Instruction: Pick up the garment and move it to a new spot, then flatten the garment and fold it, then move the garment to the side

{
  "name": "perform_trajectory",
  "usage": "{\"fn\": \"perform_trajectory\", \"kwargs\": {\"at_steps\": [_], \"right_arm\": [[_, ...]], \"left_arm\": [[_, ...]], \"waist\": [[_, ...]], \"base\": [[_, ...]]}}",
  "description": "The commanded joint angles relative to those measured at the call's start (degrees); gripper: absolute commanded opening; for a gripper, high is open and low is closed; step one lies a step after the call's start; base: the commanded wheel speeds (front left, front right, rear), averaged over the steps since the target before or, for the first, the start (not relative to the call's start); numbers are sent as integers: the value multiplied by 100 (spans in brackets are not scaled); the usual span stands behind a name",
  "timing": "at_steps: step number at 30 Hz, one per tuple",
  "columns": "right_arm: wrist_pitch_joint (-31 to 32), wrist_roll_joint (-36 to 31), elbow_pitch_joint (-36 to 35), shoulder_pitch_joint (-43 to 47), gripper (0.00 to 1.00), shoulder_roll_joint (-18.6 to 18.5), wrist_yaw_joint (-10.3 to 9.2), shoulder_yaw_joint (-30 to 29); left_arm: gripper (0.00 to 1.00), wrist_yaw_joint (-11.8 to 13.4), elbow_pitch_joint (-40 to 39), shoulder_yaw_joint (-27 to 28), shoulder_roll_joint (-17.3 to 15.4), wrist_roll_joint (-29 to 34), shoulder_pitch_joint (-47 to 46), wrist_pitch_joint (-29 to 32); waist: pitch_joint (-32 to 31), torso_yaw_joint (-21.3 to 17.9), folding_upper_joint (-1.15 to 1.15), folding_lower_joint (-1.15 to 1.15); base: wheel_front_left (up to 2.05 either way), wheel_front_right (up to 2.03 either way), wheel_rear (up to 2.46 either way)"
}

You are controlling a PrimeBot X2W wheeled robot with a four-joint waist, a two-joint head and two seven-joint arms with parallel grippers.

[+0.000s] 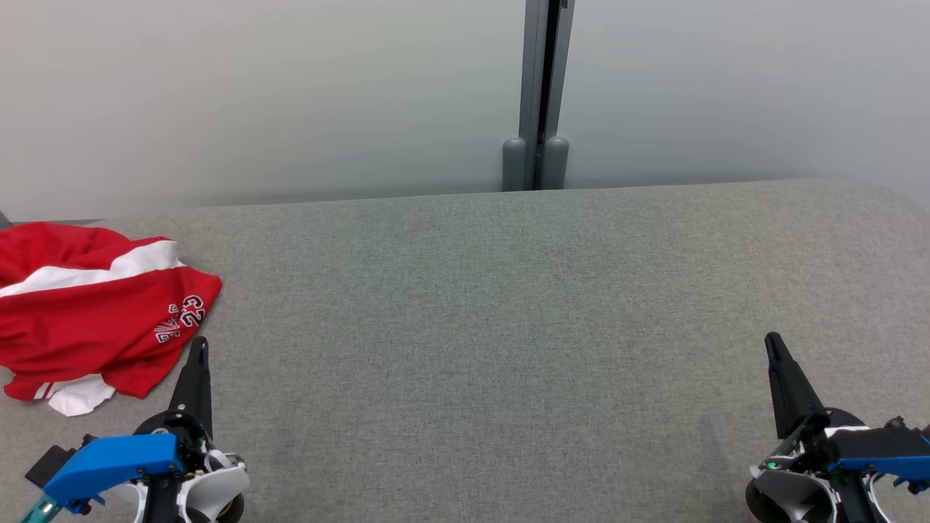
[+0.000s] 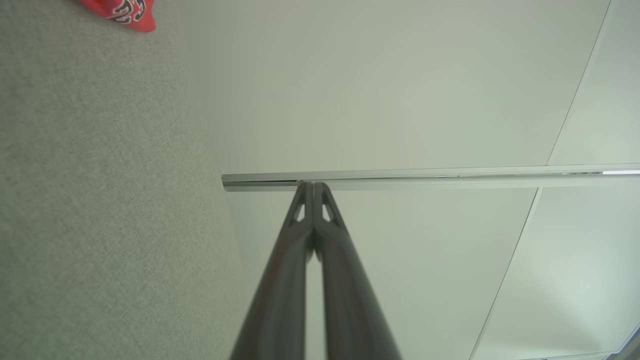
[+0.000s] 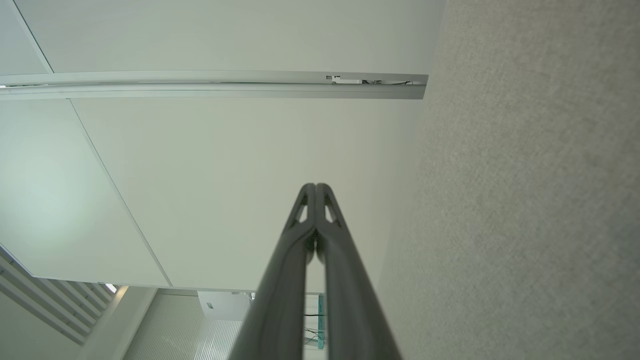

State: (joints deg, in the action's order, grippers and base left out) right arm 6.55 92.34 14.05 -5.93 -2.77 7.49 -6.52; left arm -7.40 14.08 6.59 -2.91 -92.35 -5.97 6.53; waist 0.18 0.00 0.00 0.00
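We see the garment (image 1: 87,305) cut off by the head view's left edge, so its full shape can't be told. Its lettering (image 1: 182,319) is creased & too small to read whole. In the left wrist view just a corner of the garment (image 2: 122,12) pokes in at the top edge. The left gripper (image 1: 200,345) & right gripper (image 1: 771,340) run off the btm edge. In the wrist views the left fingers (image 2: 277,310) & right fingers (image 3: 277,310) go blurry twd the btm. The table (image 1: 508,327) runs past the frame's sides.
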Motion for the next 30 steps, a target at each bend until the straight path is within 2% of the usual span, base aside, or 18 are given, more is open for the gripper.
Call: {"fn": "perform_trajectory", "kwargs": {"at_steps": [1,30], "right_arm": [[11,16,-19,-59,0,-21,0,-8],[11,16,-19,-60,0,-21,0,-8]], "left_arm": [[0,-25,-25,5,10,-14,-57,16],[0,-26,-25,5,10,-14,-57,15]], "waist": [[0,0,0,0],[0,0,0,0]], "base": [[0,0,0],[0,0,0]]}}
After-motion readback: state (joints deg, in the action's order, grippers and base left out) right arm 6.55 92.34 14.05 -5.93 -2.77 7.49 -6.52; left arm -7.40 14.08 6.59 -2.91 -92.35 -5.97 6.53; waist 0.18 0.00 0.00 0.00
